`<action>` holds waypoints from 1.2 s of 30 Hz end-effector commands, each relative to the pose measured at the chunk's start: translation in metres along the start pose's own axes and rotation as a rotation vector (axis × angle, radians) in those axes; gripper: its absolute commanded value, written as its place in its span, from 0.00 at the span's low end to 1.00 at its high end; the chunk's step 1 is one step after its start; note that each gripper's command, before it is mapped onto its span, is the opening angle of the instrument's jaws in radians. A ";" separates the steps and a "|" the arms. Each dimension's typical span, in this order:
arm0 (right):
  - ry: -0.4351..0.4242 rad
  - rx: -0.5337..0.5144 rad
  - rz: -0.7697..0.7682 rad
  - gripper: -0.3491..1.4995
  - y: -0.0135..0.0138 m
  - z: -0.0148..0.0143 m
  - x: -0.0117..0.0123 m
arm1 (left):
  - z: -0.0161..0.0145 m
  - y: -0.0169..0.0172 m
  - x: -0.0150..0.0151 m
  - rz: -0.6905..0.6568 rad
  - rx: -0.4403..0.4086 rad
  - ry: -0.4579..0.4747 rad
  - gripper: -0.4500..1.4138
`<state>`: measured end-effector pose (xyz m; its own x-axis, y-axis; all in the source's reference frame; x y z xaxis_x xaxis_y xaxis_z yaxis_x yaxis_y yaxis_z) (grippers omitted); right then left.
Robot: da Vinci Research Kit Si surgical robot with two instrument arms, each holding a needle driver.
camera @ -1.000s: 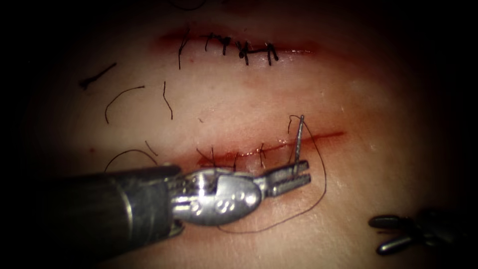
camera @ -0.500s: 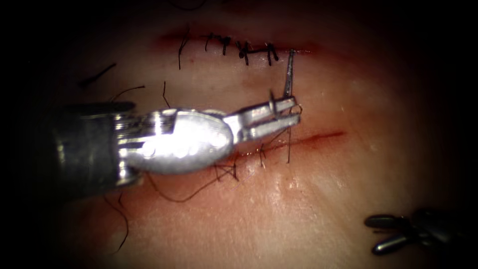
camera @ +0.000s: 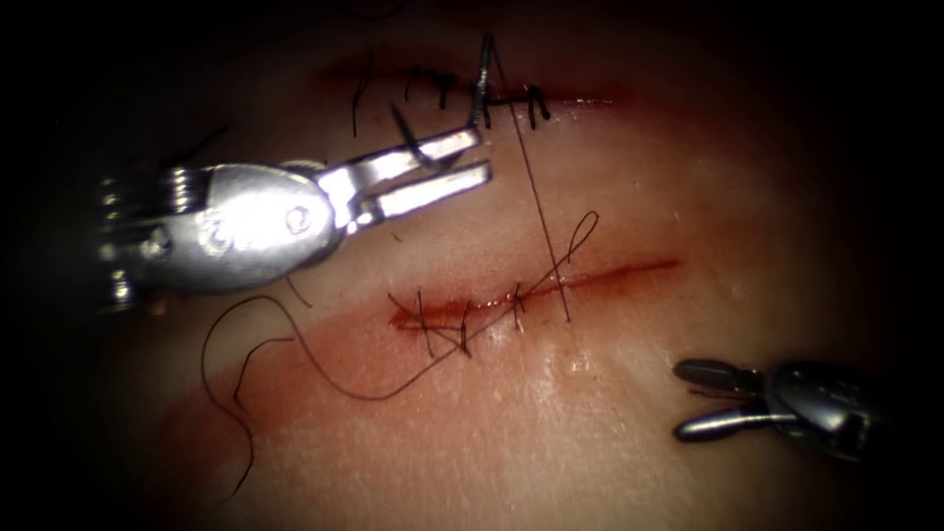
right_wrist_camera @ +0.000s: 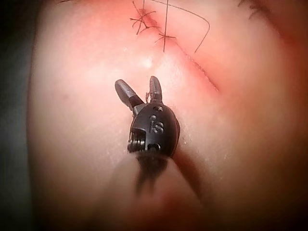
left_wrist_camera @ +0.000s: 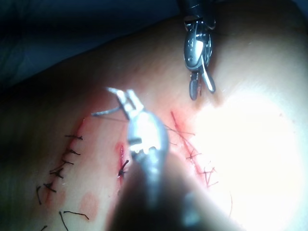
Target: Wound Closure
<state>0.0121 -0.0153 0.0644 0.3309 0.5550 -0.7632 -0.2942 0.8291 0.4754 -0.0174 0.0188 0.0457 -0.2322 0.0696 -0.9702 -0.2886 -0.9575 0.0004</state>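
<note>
My left tool (camera: 484, 157) hovers above the tissue to the left of and above the open cut (camera: 629, 268). Its jaws are shut on the curved needle (camera: 483, 84), which is out of the tissue, its thread-bearing end pointing up over the upper stitched cut. The needle (left_wrist_camera: 101, 113) juts sideways from the left tool (left_wrist_camera: 122, 98). Dark thread (camera: 539, 206) runs taut from the needle down to the cut beside the last stitch (camera: 518, 300), and a slack length trails off to the left. My right tool (camera: 680, 400) (right_wrist_camera: 137, 82) waits open below the cut's right end, holding nothing.
An upper cut (camera: 472, 93) carries a row of dark stitches. Cut thread ends (camera: 231, 393) lie on the tissue at the left. Red fluid stains the tissue (camera: 295, 379) below the lower cut's stitched left part. The right tool (left_wrist_camera: 202, 92) is also seen beyond the left tool's jaws.
The left tool has carried the needle up and to the left, away from the lower cut, drawing thread through. The right tool has moved in leftward and a little up.
</note>
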 end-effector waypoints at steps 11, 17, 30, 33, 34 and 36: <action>-0.196 -0.124 -0.094 0.78 0.0041 0.0094 -0.0026 | 0.0002 -0.0007 -0.0018 -0.002 0.007 0.000 0.00; -0.200 -0.147 -0.095 0.74 0.0045 0.0118 -0.0023 | 0.0003 -0.0008 -0.0025 0.000 0.009 -0.003 0.00; -0.193 -0.091 -0.111 0.00 0.0036 0.0120 -0.0019 | 0.0004 -0.0008 -0.0026 0.001 0.012 -0.006 0.00; -0.210 -0.084 -0.114 0.00 0.0022 0.0108 -0.0018 | 0.0004 -0.0008 -0.0028 0.001 0.022 -0.016 0.00; -0.210 -0.084 -0.114 0.00 0.0022 0.0108 -0.0018 | 0.0004 -0.0008 -0.0028 0.001 0.022 -0.016 0.00; -0.215 -0.078 -0.119 0.00 0.0008 0.0098 -0.0019 | 0.0004 -0.0008 -0.0029 0.002 0.023 -0.018 0.00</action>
<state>0.0194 -0.0146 0.0697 0.5570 0.4532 -0.6960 -0.3033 0.8911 0.3376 -0.0163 0.0195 0.0480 -0.2500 0.0732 -0.9655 -0.3100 -0.9507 0.0082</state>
